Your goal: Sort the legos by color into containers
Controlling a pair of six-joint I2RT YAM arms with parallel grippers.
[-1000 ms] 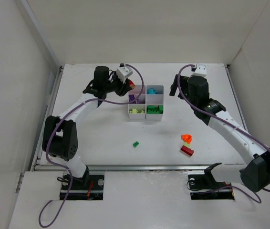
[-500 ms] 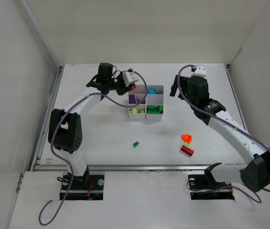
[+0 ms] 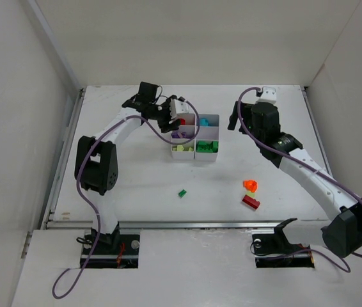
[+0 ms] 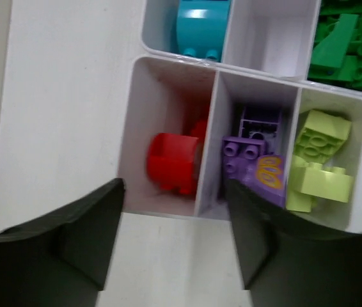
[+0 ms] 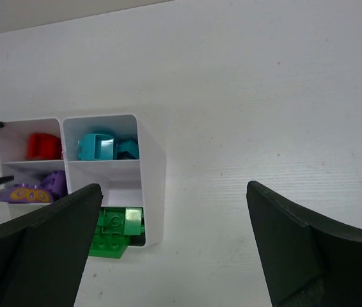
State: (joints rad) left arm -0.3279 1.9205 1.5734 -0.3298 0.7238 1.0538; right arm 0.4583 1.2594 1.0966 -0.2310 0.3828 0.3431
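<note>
The white six-compartment tray [image 3: 219, 135] stands mid-table. My left gripper [image 3: 180, 119] hovers over its far-left compartment, open [image 4: 174, 198], nothing between its fingers. Below it a red lego [image 4: 171, 161] lies in that compartment, slightly blurred. Purple legos [image 4: 252, 150], yellow-green ones [image 4: 320, 163], a cyan one [image 4: 200, 29] and green ones [image 4: 350, 38] fill other compartments; one compartment [image 4: 270, 38] is bare. Loose on the table lie a green lego [image 3: 182, 192], an orange one [image 3: 250, 185] and a red one [image 3: 251, 202]. My right gripper [image 3: 235, 118] hangs wide open [image 5: 174, 188] just right of the tray [image 5: 152, 173].
White walls close in the table on the left, back and right. Both arm bases sit at the near edge. The left arm's purple cable loops above the tray's far-left corner.
My left gripper swung right over the tray and opened; the red lego it carried now lies in the far-left compartment. The right arm has not moved.
</note>
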